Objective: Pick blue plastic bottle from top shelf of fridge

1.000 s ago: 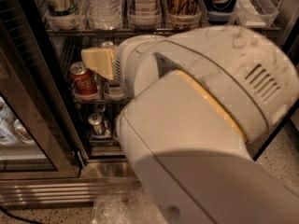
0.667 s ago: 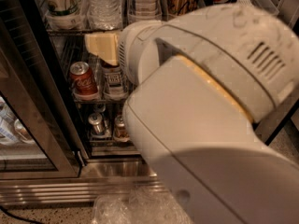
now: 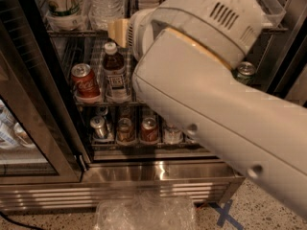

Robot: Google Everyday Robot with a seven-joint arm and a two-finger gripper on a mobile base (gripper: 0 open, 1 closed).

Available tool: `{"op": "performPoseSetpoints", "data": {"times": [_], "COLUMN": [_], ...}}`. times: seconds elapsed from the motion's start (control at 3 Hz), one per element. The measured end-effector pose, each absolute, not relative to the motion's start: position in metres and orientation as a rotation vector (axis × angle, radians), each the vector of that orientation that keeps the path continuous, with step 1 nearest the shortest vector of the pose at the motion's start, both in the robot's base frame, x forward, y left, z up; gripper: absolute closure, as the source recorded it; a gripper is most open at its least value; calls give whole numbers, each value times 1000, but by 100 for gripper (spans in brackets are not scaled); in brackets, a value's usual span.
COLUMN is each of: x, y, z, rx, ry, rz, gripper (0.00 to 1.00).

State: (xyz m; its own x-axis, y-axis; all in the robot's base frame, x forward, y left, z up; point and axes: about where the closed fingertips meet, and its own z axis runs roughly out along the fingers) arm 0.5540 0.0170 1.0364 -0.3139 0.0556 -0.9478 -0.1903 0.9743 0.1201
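The clear plastic bottle (image 3: pixel 115 73) has brown drink, a white cap and a white label. It stands upright on a wire shelf of the fridge (image 3: pixel 144 174), right of a red cola can (image 3: pixel 85 83). My big white arm (image 3: pixel 206 85) fills the right and middle of the view. Its tan gripper finger (image 3: pixel 118 30) sits just above the bottle's cap, at the shelf edge above. My gripper is mostly hidden beyond the arm and I see only that finger.
The shelf above holds a clear water bottle (image 3: pixel 103 4) and a printed cup (image 3: pixel 64 4). Several cans (image 3: pixel 125 130) stand on the lower shelf, and a green can (image 3: pixel 246 72) at right. The open glass door (image 3: pixel 29 128) is at left. A clear plastic bag (image 3: pixel 144 212) lies on the floor.
My arm has moved farther into the fridge. Its tan gripper finger now shows at the shelf edge above, uncovering the bottle.
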Motion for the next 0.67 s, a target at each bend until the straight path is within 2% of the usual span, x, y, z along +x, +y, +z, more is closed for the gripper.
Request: {"op": "performPoseSetpoints", "data": {"times": [0.33,0.67], "x": [600,598], "y": [19,19], "z": [1030,1030], "rx": [-94,-94], "ry": [1869,1867], "rz": [198,198], "gripper": [18,18]}}
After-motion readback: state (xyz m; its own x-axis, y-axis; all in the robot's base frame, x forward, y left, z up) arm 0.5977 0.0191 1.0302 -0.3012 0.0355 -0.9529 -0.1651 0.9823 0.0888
